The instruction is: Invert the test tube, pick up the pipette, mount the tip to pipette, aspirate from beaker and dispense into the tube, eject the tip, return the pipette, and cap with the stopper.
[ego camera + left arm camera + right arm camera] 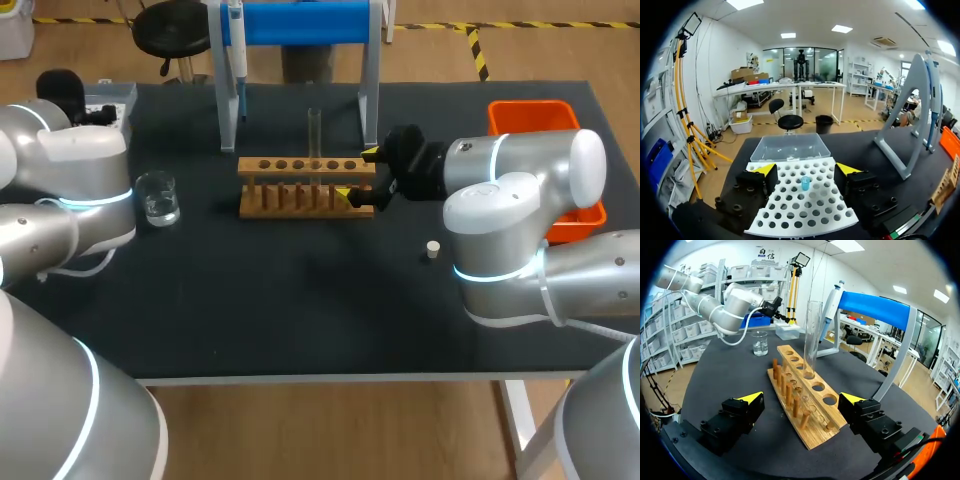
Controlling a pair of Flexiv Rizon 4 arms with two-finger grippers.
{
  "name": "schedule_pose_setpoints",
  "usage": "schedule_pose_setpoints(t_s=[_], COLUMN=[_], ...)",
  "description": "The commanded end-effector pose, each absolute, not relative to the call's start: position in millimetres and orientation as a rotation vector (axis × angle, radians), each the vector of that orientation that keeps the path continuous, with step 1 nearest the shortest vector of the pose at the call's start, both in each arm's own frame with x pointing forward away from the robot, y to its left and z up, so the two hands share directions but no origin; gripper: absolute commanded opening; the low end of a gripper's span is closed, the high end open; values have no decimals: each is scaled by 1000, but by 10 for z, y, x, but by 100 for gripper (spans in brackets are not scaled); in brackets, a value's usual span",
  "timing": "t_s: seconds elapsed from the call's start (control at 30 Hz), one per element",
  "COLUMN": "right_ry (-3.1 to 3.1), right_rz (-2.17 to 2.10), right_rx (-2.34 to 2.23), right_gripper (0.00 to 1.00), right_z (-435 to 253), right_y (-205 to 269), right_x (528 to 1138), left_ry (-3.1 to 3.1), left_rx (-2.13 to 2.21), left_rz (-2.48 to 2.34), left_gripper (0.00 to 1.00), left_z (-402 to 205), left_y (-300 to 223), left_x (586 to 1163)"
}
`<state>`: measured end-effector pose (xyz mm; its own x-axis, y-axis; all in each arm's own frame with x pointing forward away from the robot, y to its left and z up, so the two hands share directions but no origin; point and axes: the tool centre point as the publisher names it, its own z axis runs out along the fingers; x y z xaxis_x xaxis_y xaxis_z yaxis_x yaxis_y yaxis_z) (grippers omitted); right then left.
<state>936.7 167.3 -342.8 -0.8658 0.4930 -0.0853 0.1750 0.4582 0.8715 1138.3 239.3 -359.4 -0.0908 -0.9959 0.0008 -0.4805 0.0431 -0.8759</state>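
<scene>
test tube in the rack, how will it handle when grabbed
The test tube looks like thin clear glass: probably fragile and slippery. Tall, narrow and round, it would likely roll if laid outside the rack.

Left hand (805, 169) open, fingers spread; right hand (802, 398) open too.

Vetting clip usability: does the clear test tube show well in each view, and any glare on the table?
Head view: test tube faint against the dark table, which shows no glare. Right wrist view: tube plainly outlined above the rack. Left wrist view: not seen.
</scene>
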Motion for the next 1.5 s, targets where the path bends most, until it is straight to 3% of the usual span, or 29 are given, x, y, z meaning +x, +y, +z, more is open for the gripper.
schedule_pose_setpoints(t_s=[0.03, 0.53, 0.67, 0.9, 1.0, 1.5], right_ry=[2387, 2387, 2387, 2387, 2387, 2387], right_rz=[1368, 1368, 1368, 1368, 1368, 1368], right_rx=[569, 569, 569, 569, 569, 569], right_gripper=[100, 100, 100, 100, 100, 100], right_z=[-3430, -3430, -3430, -3430, -3430, -3430], right_y=[1679, 1679, 1679, 1679, 1679, 1679], right_x=[9367, 9367, 9367, 9367, 9367, 9367], left_ry=[1654, 1669, 1666, 1671, 1671, 1681], left_rx=[-1510, -1512, -1511, -1508, -1507, -1509], left_rz=[-974, -959, -956, -953, -954, -953], left_gripper=[69, 62, 51, 45, 37, 36], left_z=[-3614, -3648, -3647, -3649, -3648, -3660], left_y=[2395, 2408, 2413, 2413, 2411, 2396], left_x=[11404, 11406, 11403, 11400, 11400, 11384])
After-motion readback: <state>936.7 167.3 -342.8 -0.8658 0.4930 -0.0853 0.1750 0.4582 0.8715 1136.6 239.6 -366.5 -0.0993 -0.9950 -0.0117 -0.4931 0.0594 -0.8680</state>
